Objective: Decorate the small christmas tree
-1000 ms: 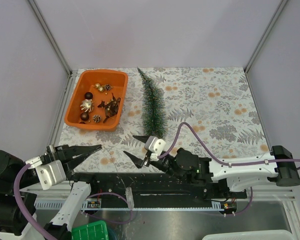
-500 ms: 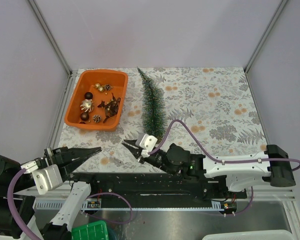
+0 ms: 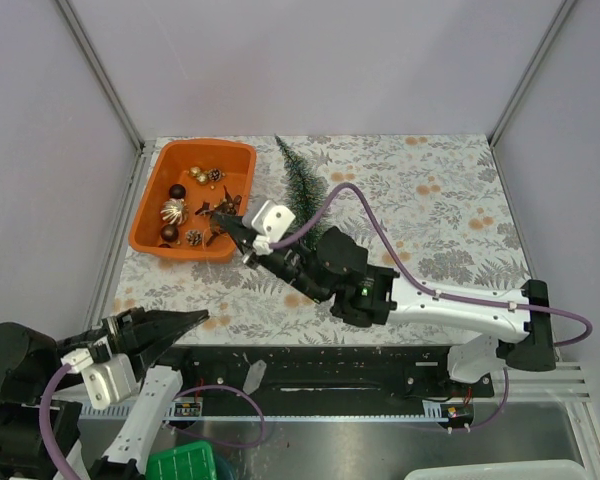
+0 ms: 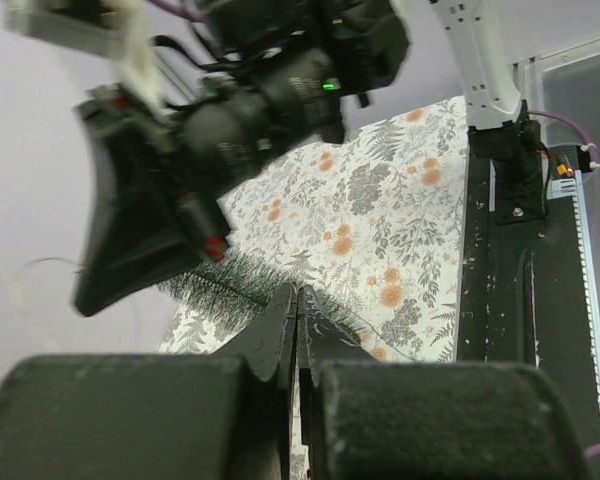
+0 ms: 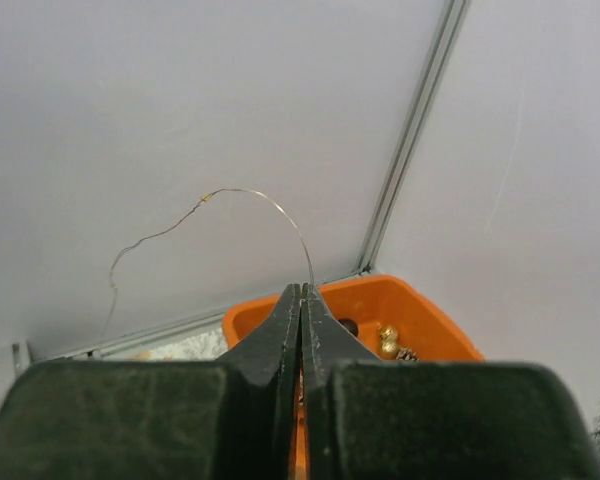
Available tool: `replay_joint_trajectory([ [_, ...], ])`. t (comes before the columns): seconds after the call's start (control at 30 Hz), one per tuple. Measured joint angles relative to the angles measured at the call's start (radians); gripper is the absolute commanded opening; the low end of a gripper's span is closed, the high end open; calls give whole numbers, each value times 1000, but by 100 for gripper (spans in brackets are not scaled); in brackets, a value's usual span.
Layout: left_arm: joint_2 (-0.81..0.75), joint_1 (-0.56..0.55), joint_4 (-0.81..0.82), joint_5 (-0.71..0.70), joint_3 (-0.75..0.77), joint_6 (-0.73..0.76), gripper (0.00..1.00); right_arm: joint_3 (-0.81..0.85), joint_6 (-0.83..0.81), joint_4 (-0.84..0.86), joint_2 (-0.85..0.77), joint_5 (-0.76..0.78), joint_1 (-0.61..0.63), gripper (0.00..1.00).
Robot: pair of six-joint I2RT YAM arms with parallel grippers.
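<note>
The small christmas tree (image 3: 302, 180) stands upright on the flowered cloth right of the orange tray (image 3: 145, 225), its lower half hidden under my right arm. My right gripper (image 3: 227, 221) hovers at the tray's right rim, shut on a thin gold wire (image 5: 255, 193) that arcs up from its tips (image 5: 301, 290). Brown and gold ornaments (image 3: 173, 210) lie in the tray. My left gripper (image 3: 195, 320) sits shut and empty at the cloth's near left edge; in its own view the tips (image 4: 296, 292) point toward the tree (image 4: 220, 290).
The black rail (image 3: 310, 360) runs along the near table edge. Purple walls with metal corner posts (image 3: 100, 70) close in the back and sides. A green box (image 3: 180, 465) sits below the left arm's base.
My right gripper went from open near the front edge to shut, pinched the wire, and swung up and left over to the tray's right rim. The left gripper dropped slightly toward the near edge.
</note>
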Motion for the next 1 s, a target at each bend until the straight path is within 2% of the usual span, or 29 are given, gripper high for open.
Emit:
replay_joint_trajectory([
  [0.1,-30,0,1,21,-21,22,0,90,0,-30,54,-34,-43,0],
  [0.17,-46,0,1,23,-33,44,8,139,0,-50,92,-58,-62,0],
  [0.2,-52,0,0,23,-39,58,15,156,1,-59,106,-67,-67,0],
  [0.3,-74,1,-5,20,-69,112,54,215,2,-97,152,-103,-70,0],
  [0.37,-86,8,-9,17,-84,159,69,247,5,-112,170,-129,-70,0],
  [0.5,-119,40,-4,0,-129,250,73,301,14,-129,178,-166,-70,0],
  [0.6,-126,47,37,-18,-175,262,77,332,21,-127,178,-185,-70,0],
  [0.8,-129,49,201,-77,-245,145,89,383,28,-130,178,-219,-70,0],
  [1.0,-121,50,399,-162,-251,-26,93,508,6,-151,179,-237,-70,0],
])
